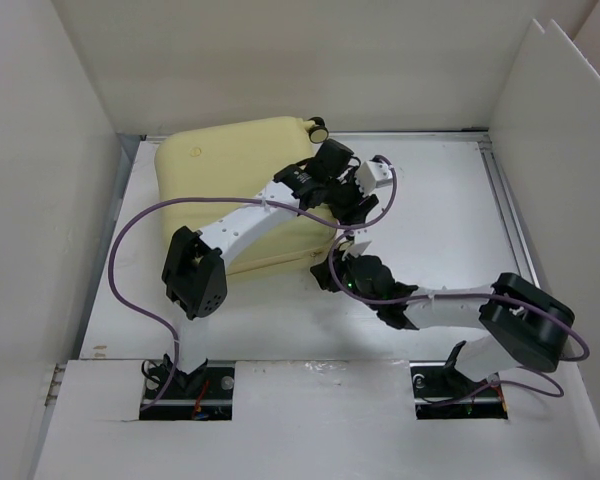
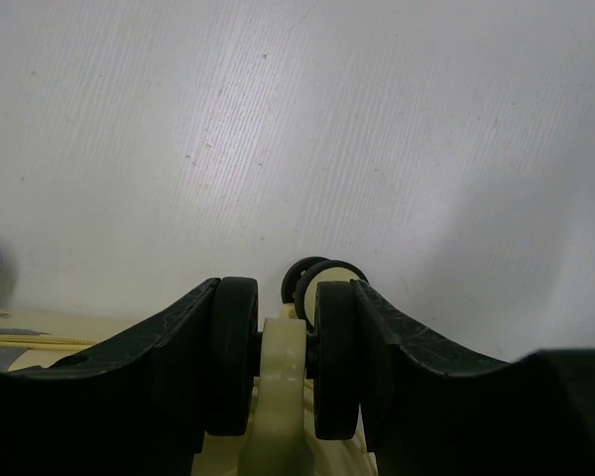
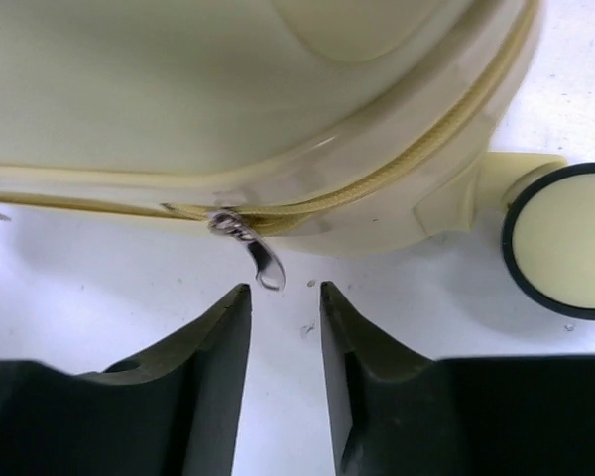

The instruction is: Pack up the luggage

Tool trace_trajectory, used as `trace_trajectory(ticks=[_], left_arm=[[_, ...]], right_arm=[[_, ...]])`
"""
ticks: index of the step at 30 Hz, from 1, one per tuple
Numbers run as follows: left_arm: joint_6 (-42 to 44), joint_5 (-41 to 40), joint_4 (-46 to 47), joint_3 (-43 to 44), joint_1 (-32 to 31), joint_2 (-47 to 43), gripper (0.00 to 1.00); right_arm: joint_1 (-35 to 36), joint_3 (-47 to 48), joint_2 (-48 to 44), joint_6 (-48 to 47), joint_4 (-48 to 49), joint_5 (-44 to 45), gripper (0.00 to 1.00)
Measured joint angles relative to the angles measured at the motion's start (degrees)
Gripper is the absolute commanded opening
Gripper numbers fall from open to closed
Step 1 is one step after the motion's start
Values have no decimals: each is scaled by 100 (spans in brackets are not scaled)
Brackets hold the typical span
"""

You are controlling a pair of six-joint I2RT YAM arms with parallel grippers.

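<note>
The luggage (image 1: 220,170) is a pale yellow hard-shell suitcase lying closed on the white table, left of centre. My left gripper (image 1: 352,212) reaches over its right side. In the left wrist view this gripper (image 2: 283,347) is shut on a cream handle-like part of the luggage, one finger against each side, with a twin black wheel just beyond the fingertips. My right gripper (image 1: 332,268) sits at the suitcase's near right corner. In the right wrist view it (image 3: 285,297) stands open just short of the metal zipper pull (image 3: 258,256), holding nothing.
White panels wall in the table on the left, back and right (image 1: 560,150). Another cream-and-black wheel (image 3: 565,238) sticks out beside the right gripper, and one more (image 1: 317,128) at the suitcase's far corner. Purple cables (image 1: 130,260) loop from both arms.
</note>
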Motion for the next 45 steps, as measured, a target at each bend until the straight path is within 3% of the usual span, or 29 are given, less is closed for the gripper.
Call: trace_trajectory(ticks=[6, 12, 17, 23, 24, 26, 27, 28, 30, 33, 38, 45], left_arm=[[-4, -17, -15, 0, -4, 13, 0], [22, -22, -20, 15, -4, 22, 0], [44, -22, -17, 28, -2, 37, 0], [44, -22, -17, 31, -2, 39, 0], [44, -20, -17, 31, -2, 39, 0], [48, -20, -17, 31, -2, 39, 0], [48, -20, -17, 31, -2, 39, 0], [48, -20, -20, 31, -2, 39, 0], [50, -20, -26, 31, -2, 39, 0], [55, -22, -37, 31, -4, 39, 0], [55, -20, -37, 31, -4, 39, 0], [59, -15, -31, 31, -2, 39, 0]], right_arm=[[103, -2, -212, -240, -26, 33, 42], [118, 90, -66, -334, -2, 205, 25], [133, 140, 13, -339, 13, 352, 0], [133, 140, -2, -354, 0, 356, 0], [133, 140, -2, -354, -2, 354, 3], [133, 140, -9, -350, -2, 345, 24], [133, 136, -13, -350, -7, 337, 42], [133, 127, -17, -326, -4, 334, 50], [133, 103, -35, -293, -35, 361, 56], [131, 87, -48, -284, -37, 428, 56], [92, 87, -48, -289, -35, 463, 33], [85, 109, -13, -317, 0, 378, 11]])
